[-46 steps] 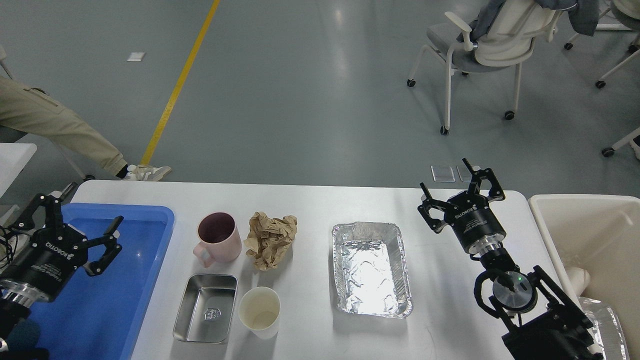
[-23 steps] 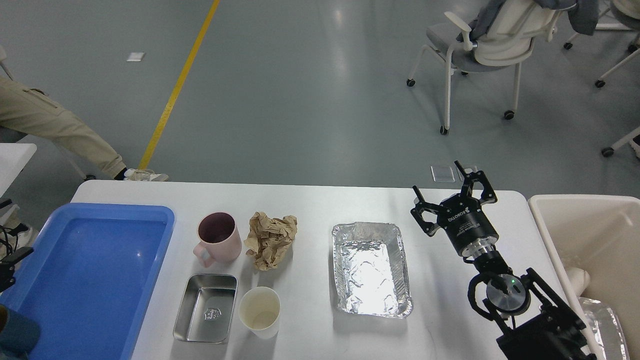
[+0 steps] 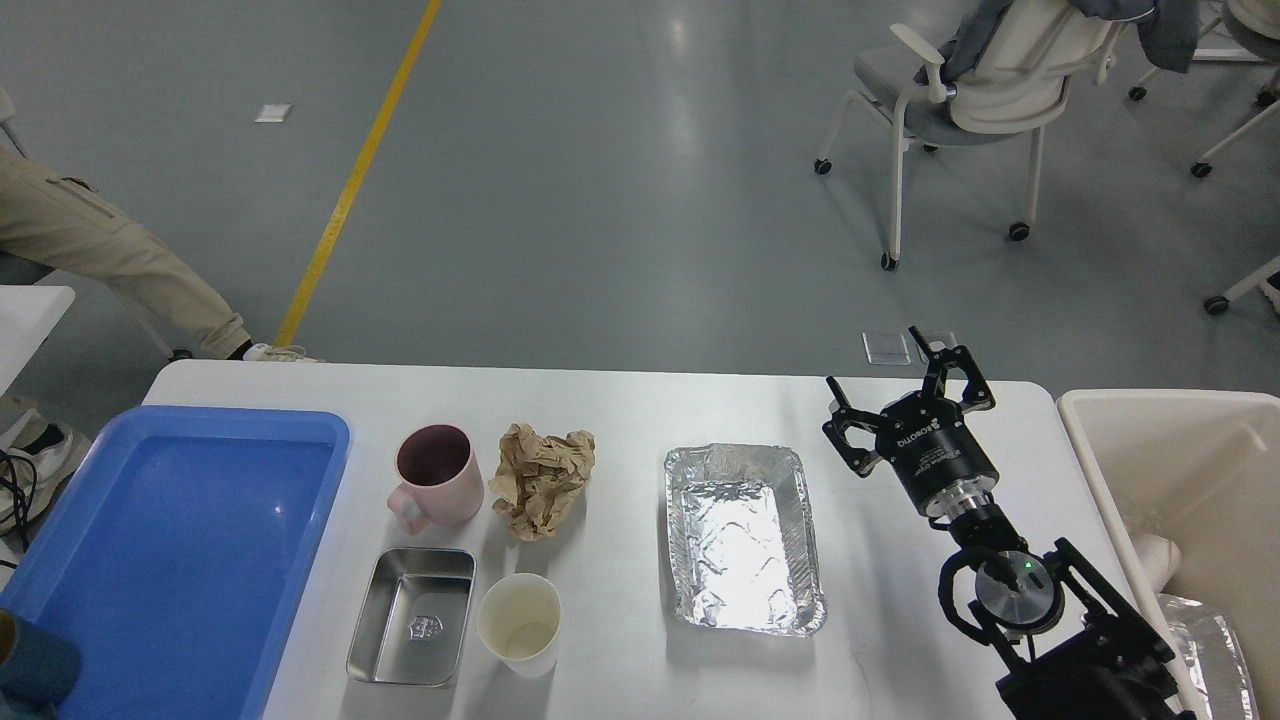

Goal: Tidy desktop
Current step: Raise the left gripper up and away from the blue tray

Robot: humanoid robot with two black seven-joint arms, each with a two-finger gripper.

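The desktop (image 3: 620, 400), white with rounded corners, carried a blue tray (image 3: 180, 560) at its left end. Just right of the tray stood a pink mug (image 3: 436, 488), with a crumpled ball of brown paper (image 3: 540, 478) close beside it. Nearer the front edge lay a small steel tray (image 3: 412, 616) and, just beside it, a paper cup (image 3: 518, 622). A foil pan (image 3: 741, 538) sat right of centre, apart from the others.

The scene is brightly and evenly lit from above. Strong glare is seen on the shiny silver foil tray (image 3: 742, 540). Soft light patches are reflected by the grey floor (image 3: 620, 180). Everything looks sharp.
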